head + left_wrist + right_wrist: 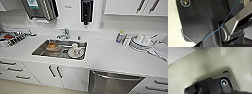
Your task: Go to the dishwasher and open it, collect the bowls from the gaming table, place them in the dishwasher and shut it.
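The dishwasher [112, 83] sits under the white counter at the lower right of the head view. Its brushed steel front is shut, with a horizontal bar handle [117, 77] across the top. The gaming table and its bowls are out of view. In the left wrist view the robot's dark plate stands over a pale floor [173, 31]. A pale floor [205, 65] also lies beyond the plate in the right wrist view.
A steel sink [37, 51] in the counter holds a brownish bowl [53, 46] and a white dish [75, 52], with a faucet [65, 33] behind. Stacked plates [141, 42] and a bottle [120, 37] stand at the right. White cabinet doors [62, 76] and drawers [15, 70] flank the dishwasher.
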You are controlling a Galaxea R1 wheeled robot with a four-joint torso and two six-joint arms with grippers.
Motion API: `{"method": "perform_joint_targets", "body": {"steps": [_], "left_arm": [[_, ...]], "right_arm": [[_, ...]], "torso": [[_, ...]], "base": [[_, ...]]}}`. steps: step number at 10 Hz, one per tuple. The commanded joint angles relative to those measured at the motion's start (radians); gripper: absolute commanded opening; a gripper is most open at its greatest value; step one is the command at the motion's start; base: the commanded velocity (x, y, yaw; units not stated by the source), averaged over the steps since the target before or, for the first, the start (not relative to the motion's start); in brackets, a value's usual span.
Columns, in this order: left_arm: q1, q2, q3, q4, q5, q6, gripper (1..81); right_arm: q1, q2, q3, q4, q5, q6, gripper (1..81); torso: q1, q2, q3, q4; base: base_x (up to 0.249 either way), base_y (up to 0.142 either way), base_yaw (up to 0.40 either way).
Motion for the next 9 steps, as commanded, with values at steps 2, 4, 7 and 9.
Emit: {"method": "perform_joint_targets", "body": {"steps": [2,4,7,9], "left_arm": [[0.009,-0.002,-0.041,-0.028,-0.05,-0.005,81.1],[0.009,0.0,-0.049,-0.048,-0.048,-0.005,81.1],[0.021,-0.002,-0.054,-0.119,-0.037,-0.005,81.1],[0.032,0.011,-0.093,-0.151,-0.036,-0.005,81.1]], "right_arm": [[-0.11,0.016,-0.095,-0.173,0.01,-0.037,81.1],[-0.186,0.08,-0.197,-0.213,0.056,-0.037,81.1],[-0.286,0.266,-0.482,-0.25,0.142,-0.037,81.1],[-0.329,0.386,-0.646,-0.282,0.173,-0.037,81.1]], "torso": [[0.0,0.0,0.0,0.0],[0.0,0.0,0.0,0.0],[0.0,0.0,0.0,0.0],[0.0,0.0,0.0,0.0]], "base": [[0.0,0.0,0.0],[0.0,0.0,0.0],[0.0,0.0,0.0],[0.0,0.0,0.0]]}}
